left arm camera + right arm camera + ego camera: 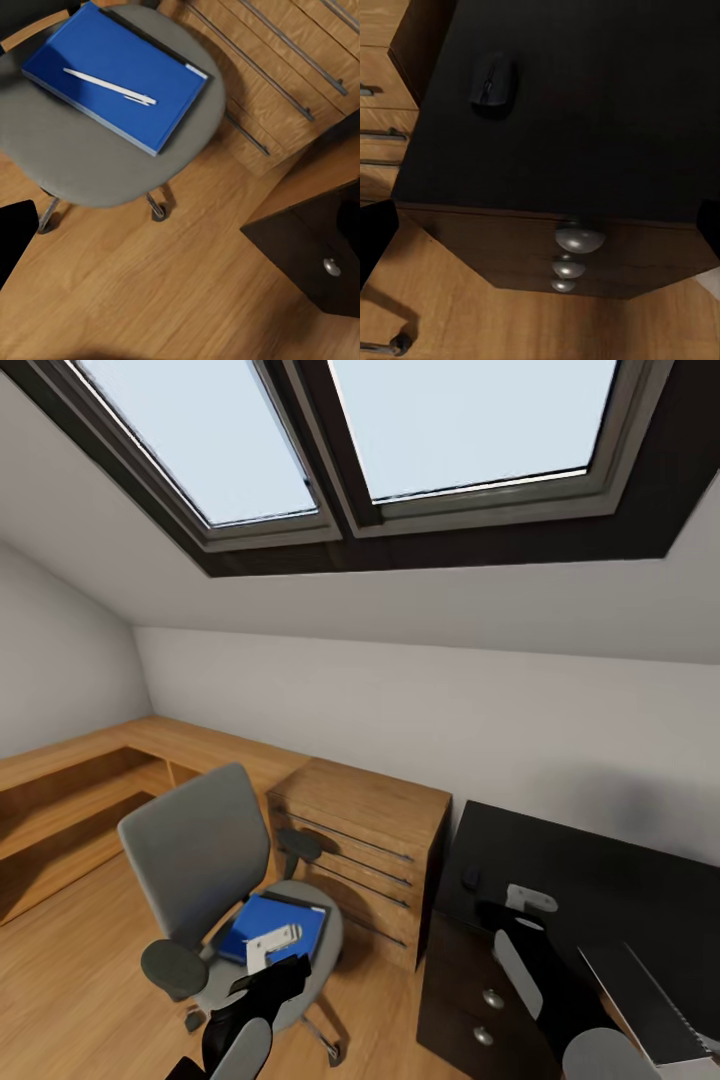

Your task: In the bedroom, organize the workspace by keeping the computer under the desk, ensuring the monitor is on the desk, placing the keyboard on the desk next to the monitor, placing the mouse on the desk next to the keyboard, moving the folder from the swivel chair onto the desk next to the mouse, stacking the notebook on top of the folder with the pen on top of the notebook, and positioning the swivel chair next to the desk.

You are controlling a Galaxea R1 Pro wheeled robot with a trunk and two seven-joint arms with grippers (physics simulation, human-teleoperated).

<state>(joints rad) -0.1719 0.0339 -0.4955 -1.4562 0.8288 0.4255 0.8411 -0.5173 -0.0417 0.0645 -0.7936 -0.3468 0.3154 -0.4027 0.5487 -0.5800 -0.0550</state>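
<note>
The swivel chair (195, 855) stands on the wooden floor left of the desk (600, 880). On its grey seat (90, 161) lies the blue folder (112, 71) with the white pen (109, 86) across it. My left gripper (270, 948) hangs open above the seat's near edge, touching nothing; both black fingers show. The black mouse (493, 81) sits near the desk's left corner. Above the desk's front edge my right gripper (525, 905) is open and empty, its fingers (375, 232) spread wide. The computer and notebook are out of view.
A wooden chest of drawers (360, 850) stands between chair and desk. The desk's black drawer unit has round silver knobs (580, 240). A flat pale-edged slab (645, 1000) lies at the desk's near right; I cannot tell what it is. Low wooden shelving (70, 800) lines the left wall.
</note>
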